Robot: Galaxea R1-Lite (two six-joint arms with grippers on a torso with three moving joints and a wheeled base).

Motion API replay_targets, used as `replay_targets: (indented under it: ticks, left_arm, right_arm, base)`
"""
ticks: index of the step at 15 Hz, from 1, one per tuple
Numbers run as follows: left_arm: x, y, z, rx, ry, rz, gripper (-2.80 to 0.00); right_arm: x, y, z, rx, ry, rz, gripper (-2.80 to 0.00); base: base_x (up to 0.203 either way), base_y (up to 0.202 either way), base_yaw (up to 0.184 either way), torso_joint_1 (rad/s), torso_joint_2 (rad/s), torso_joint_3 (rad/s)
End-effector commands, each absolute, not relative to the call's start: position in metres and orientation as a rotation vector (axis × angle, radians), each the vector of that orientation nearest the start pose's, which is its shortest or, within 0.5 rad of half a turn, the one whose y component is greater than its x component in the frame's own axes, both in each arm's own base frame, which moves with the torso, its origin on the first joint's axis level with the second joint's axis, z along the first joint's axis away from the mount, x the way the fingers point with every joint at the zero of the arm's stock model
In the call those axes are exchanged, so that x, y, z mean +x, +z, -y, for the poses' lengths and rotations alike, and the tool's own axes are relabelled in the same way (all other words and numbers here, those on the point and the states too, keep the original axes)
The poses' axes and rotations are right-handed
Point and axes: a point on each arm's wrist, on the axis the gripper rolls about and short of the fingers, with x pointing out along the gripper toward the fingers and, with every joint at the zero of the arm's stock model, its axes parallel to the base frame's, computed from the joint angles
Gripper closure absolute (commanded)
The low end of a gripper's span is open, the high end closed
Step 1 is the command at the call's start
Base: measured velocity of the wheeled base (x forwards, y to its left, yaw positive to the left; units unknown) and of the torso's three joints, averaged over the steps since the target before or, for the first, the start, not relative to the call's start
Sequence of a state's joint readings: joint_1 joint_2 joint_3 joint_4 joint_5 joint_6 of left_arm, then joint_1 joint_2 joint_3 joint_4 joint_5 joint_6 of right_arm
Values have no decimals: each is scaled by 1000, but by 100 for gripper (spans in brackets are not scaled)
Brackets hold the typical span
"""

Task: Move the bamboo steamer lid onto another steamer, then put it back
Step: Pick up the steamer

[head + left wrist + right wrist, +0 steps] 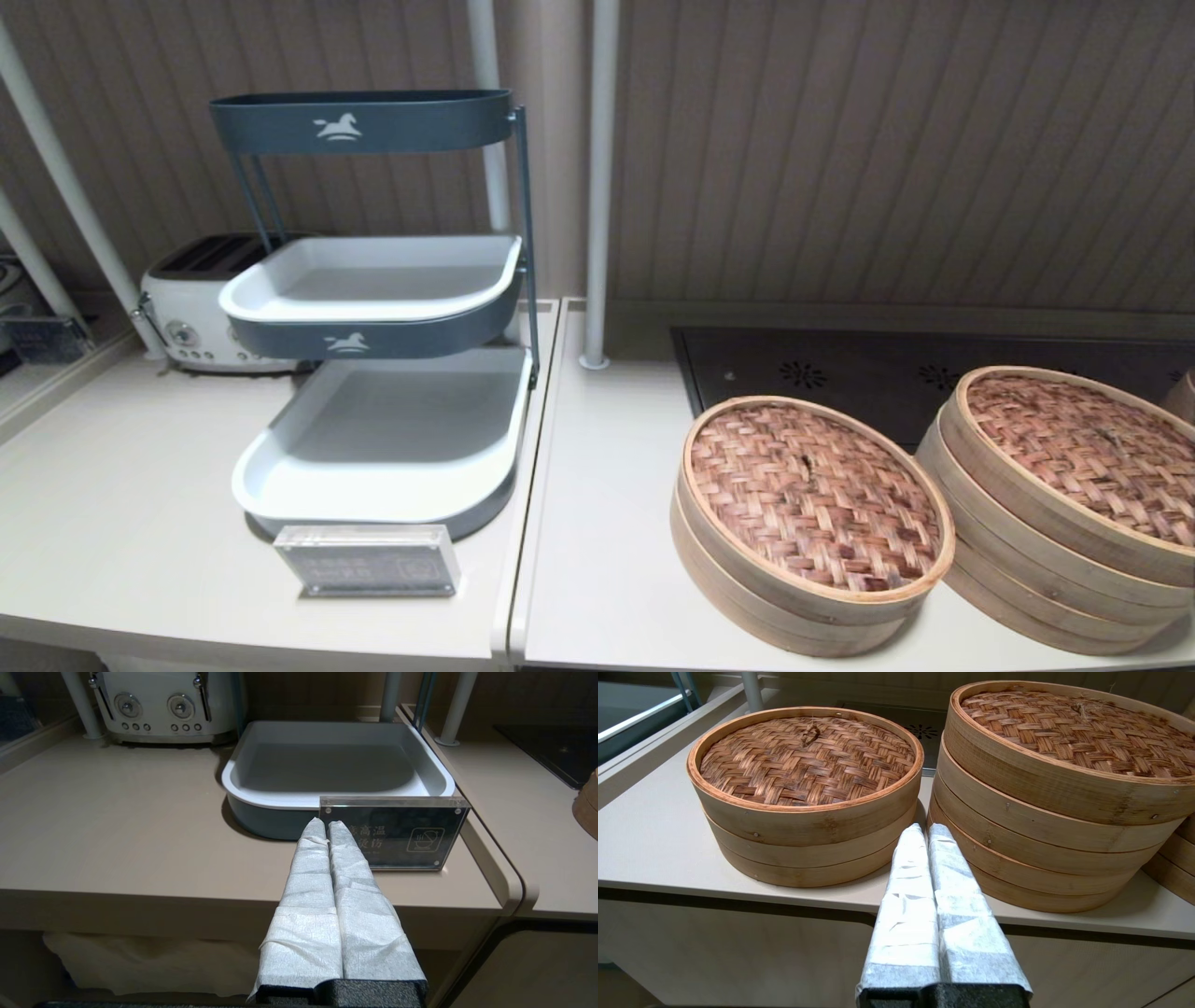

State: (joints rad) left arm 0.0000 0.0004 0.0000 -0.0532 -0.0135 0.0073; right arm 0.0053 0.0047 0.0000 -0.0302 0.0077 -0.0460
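The bamboo steamer lid [814,495] [805,760], woven reddish-brown with a pale hoop rim, sits on the low steamer [747,597] at the counter's front. To its right stands the taller steamer [1046,579] [1045,826] of stacked hoops with its own woven lid [1088,453]. Neither gripper shows in the head view. In the right wrist view my right gripper [924,828] is shut and empty, held off the counter's front edge, pointing at the gap between the two steamers. In the left wrist view my left gripper [325,823] is shut and empty before the acrylic sign.
A three-tier grey rack [383,411] with white-rimmed trays stands at the left, a clear acrylic sign [369,560] [397,833] in front of it, a white toaster [201,303] behind. A dark cooktop [887,378] lies behind the steamers. White posts [597,187] rise at the back.
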Motion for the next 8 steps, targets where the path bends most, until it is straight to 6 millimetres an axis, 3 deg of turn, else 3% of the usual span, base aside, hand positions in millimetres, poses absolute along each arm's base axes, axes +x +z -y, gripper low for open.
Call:
replay_targets:
  ticks: [1, 6, 7, 8]
  left_arm:
    - [-21, 73, 0, 6, -14, 28, 0]
    - [-21, 73, 0, 8, -14, 28, 0]
    - [-21, 73, 0, 8, -14, 28, 0]
    - [-21, 73, 0, 8, -14, 28, 0]
  right_arm:
    - [-21, 73, 0, -56, 13, 7, 0]
    - [-23, 85, -1, -62, 41, -33, 0]
    - [-23, 98, -1, -62, 46, -42, 0]
    - [-25, 124, -1, -62, 51, -23, 0]
  base:
    - [0, 0, 0, 0, 0, 0]
    - [0, 0, 0, 0, 0, 0]
    - [0, 0, 0, 0, 0, 0]
    - [0, 0, 0, 0, 0, 0]
